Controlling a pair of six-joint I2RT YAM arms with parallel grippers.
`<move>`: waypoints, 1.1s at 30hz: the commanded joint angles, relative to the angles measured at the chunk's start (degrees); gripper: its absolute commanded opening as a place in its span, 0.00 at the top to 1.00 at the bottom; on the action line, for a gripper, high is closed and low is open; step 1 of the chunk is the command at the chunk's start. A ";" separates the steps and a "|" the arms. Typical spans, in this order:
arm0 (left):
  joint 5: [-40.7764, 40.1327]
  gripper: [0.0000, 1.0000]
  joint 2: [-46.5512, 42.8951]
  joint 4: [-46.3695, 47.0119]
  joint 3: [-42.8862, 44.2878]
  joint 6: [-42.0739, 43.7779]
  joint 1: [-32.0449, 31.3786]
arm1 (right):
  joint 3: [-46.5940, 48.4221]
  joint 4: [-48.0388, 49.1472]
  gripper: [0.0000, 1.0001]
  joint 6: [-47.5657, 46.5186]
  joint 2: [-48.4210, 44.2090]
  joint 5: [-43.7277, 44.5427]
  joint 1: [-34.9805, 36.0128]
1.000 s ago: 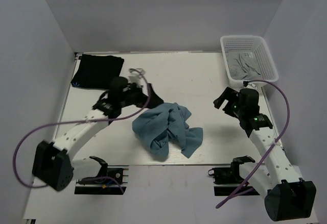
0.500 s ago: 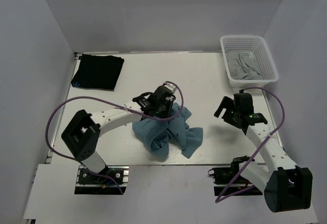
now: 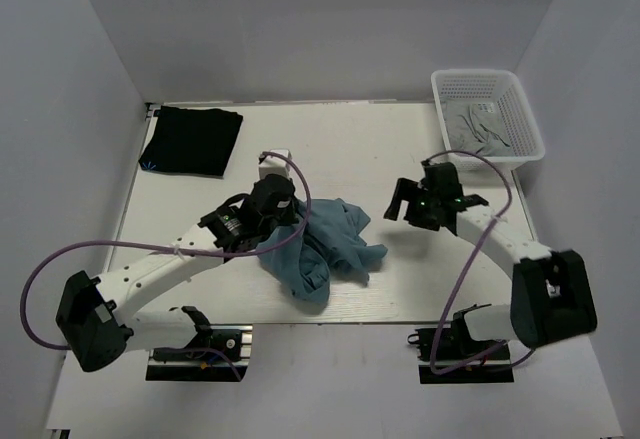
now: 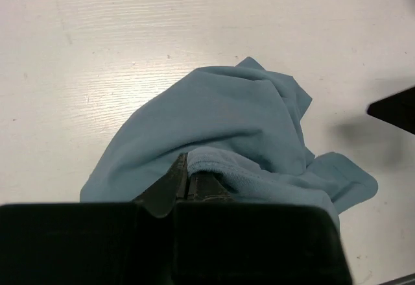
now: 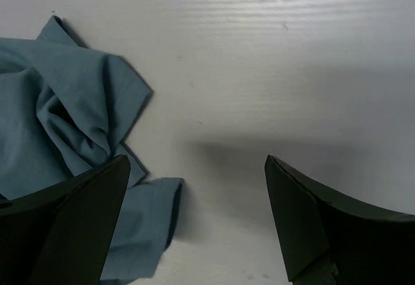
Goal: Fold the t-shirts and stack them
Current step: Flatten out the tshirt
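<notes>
Left arm [image 3: 160, 264]: slim white tubular links between black joint housings, with a blocky black shoulder unit.
Right arm [image 3: 495, 239]: same build, white links and a black block at the shoulder.
Left wrist box [image 3: 273, 159]: small, white, square-edged.
Purple cables [image 3: 306, 194]: thin, one looping loosely off each arm.
Status light [image 3: 428, 199]: tiny green dot on the black right wrist.
Left jaws: matt black, tapering to thin edges.
Right jaws: matt black, wedge-shaped, smooth.
Base clamps [image 3: 195, 339]: black metal brackets at the bench's near edge.

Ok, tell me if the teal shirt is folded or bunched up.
Bunched up, not folded: the teal t-shirt lies in a wrinkled heap with uneven lobes, one hem pinched in the left gripper.
</notes>
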 commanded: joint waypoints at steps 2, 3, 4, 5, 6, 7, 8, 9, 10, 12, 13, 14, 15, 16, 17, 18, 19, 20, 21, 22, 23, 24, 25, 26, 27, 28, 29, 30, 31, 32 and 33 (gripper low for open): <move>-4.28 1.00 -0.81 -1.74 -1.53 -2.20 0.22 | 11.76 3.71 0.10 -4.38 11.47 0.86 6.63; -4.28 1.00 -0.81 -2.44 -2.05 -2.81 -0.31 | 12.85 3.71 0.10 -4.91 14.73 2.17 8.55; -4.28 1.00 -1.42 -2.45 -2.58 -2.81 -0.31 | 13.82 3.79 0.10 -5.44 17.72 2.36 10.05; -4.28 1.00 -2.12 -2.45 -2.58 -2.81 -0.31 | 14.96 3.97 0.10 -5.97 19.32 2.62 10.85; -4.28 1.00 -2.13 -1.84 -3.45 -2.81 -0.83 | 17.58 4.14 0.10 -7.02 20.55 2.45 12.43; -3.23 1.00 -2.83 -1.83 -4.33 -2.81 -0.84 | 18.39 4.75 0.10 -7.55 23.78 2.18 13.05; -2.70 1.00 -3.53 -1.22 -4.34 -2.20 -0.84 | 19.79 5.20 0.10 -8.34 24.68 2.01 13.67; -2.08 1.00 -3.54 -1.22 -5.21 -2.20 -0.84 | 20.85 5.98 0.10 -9.13 25.65 1.05 14.72; -2.08 1.00 -4.06 -0.70 -5.83 -1.67 -0.84 | 21.99 6.43 0.10 -9.49 28.10 0.78 15.07; -1.55 1.00 -4.67 -0.69 -5.83 -1.67 -0.84 | 23.31 6.61 0.10 -9.49 30.04 0.78 15.69; -1.55 1.00 -4.68 -0.69 -6.44 -1.67 -0.84 | 23.32 6.95 0.10 -8.88 31.10 1.21 15.69; -1.55 1.00 -5.20 -0.69 -6.45 -1.67 -0.84 | 23.49 7.39 0.10 -8.61 31.81 2.52 15.69; -1.55 1.00 -5.21 -0.69 -6.45 -1.67 -0.84 | 23.49 7.48 0.10 -8.61 32.33 2.88 15.87; -1.55 1.00 -5.81 -0.69 -6.45 -1.67 -0.84 | 23.14 8.18 0.18 -7.92 32.51 4.28 15.96; -1.55 1.00 -6.34 -0.69 -6.45 -1.67 -0.84 | 22.97 8.54 0.29 -8.00 32.60 4.38 15.96; -1.55 1.00 -6.35 -0.69 -6.45 -1.67 -0.84 | 22.62 8.89 0.46 -7.82 32.60 4.29 16.04; -2.16 1.00 -6.87 -0.69 -6.45 -1.67 -0.84 | 22.18 9.24 0.50 -7.82 32.69 4.20 15.96; -2.17 1.00 -6.88 -0.69 -6.45 -1.67 -0.84 | 22.09 10.03 0.53 -7.73 32.87 3.86 15.96; -2.69 1.00 -6.88 -1.21 -6.45 -1.67 -0.84 | 22.09 10.03 0.61 -7.91 33.04 3.42 15.96; -2.69 1.00 -7.40 -1.22 -6.45 -1.67 -0.84 | 22.17 10.29 0.69 -8.43 33.65 1.93 15.96; -2.69 1.00 -7.40 -1.22 -6.45 -1.67 -0.84 | 22.35 10.30 0.74 -8.35 33.83 1.40 15.78; -2.69 1.00 -7.40 -1.22 -6.45 -1.67 -0.84 | 22.26 10.12 0.78 -8.43 34.10 0.70 15.87; -3.22 1.00 -7.40 -1.74 -6.45 -1.67 -0.84 | 22.18 10.30 0.94 -8.52 34.27 -0.01 15.96; -3.22 1.00 -7.40 -1.74 -6.97 -1.67 -0.84 | 22.00 10.38 1.00 -8.52 34.10 -0.19 15.96; -3.74 1.00 -7.40 -2.35 -6.98 -2.19 -0.84 | 21.65 11.26 1.00 -7.91 33.40 0.16 15.96; -3.75 1.00 -7.40 -2.36 -6.98 -2.20 -0.84 | 21.30 11.70 1.00 -7.91 32.87 0.16 15.87; -3.75 1.00 -7.40 -2.36 -6.98 -2.20 -0.84 | 19.64 12.23 1.00 -7.91 32.26 0.51 15.87; -4.27 1.00 -7.40 -2.88 -6.98 -2.20 -0.84 | 19.02 14.15 1.00 -7.82 29.12 1.03 15.96; -4.28 1.00 -7.40 -2.89 -6.37 -2.20 -0.84 | 17.88 14.69 1.00 -7.56 28.04 1.39 15.96; -4.28 1.00 -7.40 -2.89 -5.75 -2.20 -0.84 | 17.43 15.30 1.00 -7.21 26.90 3.39 16.04; -4.28 1.00 -7.40 -2.89 -5.22 -2.20 -0.84 | 16.21 16.96 1.00 -6.86 22.71 4.63 15.96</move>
